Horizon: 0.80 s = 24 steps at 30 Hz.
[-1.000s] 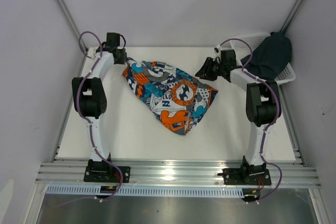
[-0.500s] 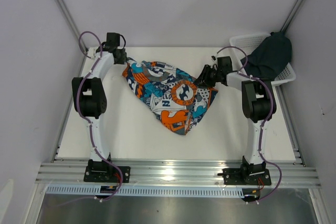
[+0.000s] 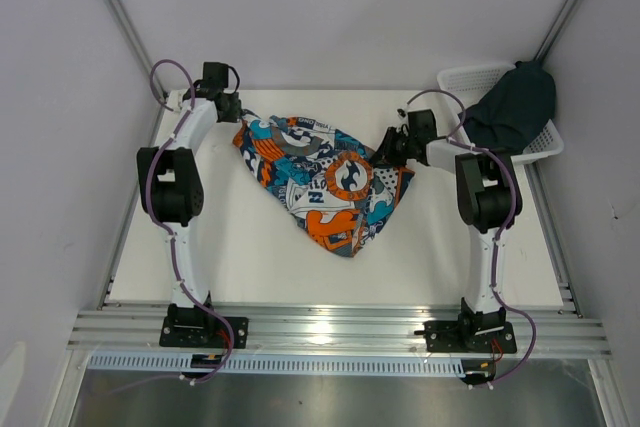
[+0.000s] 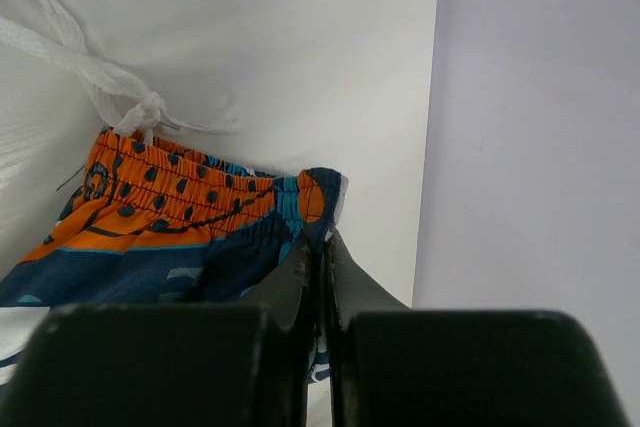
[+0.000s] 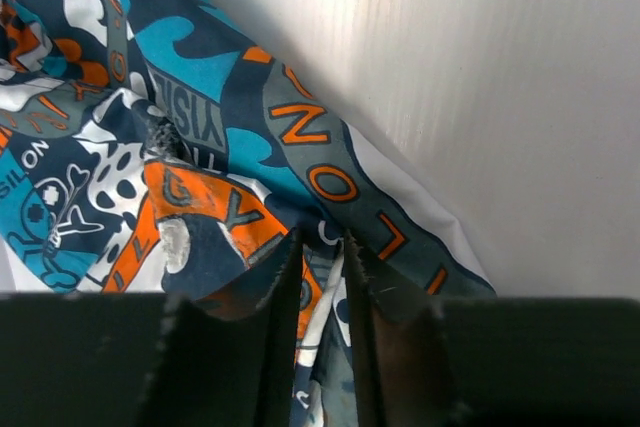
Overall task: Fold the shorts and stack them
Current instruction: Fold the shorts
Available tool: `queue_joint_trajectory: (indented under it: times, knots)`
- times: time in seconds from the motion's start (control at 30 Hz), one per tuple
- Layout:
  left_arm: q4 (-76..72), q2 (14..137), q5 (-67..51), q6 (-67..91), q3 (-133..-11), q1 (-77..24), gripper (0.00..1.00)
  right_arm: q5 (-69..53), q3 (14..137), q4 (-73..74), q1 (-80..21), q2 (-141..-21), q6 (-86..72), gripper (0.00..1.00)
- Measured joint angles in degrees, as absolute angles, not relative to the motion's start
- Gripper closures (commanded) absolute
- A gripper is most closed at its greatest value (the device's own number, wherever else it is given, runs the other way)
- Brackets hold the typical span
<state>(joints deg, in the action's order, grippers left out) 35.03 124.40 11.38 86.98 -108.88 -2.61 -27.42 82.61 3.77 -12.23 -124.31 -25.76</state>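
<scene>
The printed shorts lay spread on the white tabletop between the two arms. Their long axis ran on a diagonal, with the waistband end pointing to the far left corner and the leg end pointing to the near right.

The left gripper was clenched on the far-left corner of the shorts. In the left wrist view its fingers were pressed together on the edge of the fabric, just below the gathered orange waistband with its dark spots. A white drawstring trailed onto the tabletop beyond the waistband.

The right gripper sat on the opposite, far-right edge of the same shorts. In the right wrist view its fingers stood close together with a fold of the print pinched between them.

Lettering showed in that view — orange capitals "LON" on a grey band, and small white "SILON" on teal at the left. The rest of the wording was cut off or crumpled.

The plain dark shorts were heaped in the white mesh basket at the far right corner — draped over its right side, well apart from the printed pair.
</scene>
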Motion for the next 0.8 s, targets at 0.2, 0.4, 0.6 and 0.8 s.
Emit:
queue_joint_trajectory:
  times: [0.2, 0.4, 0.6, 0.8]
  knots:
    - [35.05, 124.40, 11.44, 86.96, -108.88, -2.61, 1.00, -26.59, 82.61, 3.86, -12.64, -124.95, -25.85, 1.00]
    - [35.20, 124.36, 11.88, 86.85, -108.88, -2.61, 1.00, -24.82, 78.35, 2.28, -12.67, -121.56, -25.93, 1.00]
    - [35.51, 123.15, 11.99, 86.48, -108.71, -2.61, 1.00, -23.79, 67.72, -1.34, -12.69, -109.95, -26.52, 1.00]
    - [35.79, 120.44, 12.03, 86.11, -108.51, -2.68, 1.00, -21.96, 63.72, -3.73, -12.64, -100.36, -26.55, 1.00]
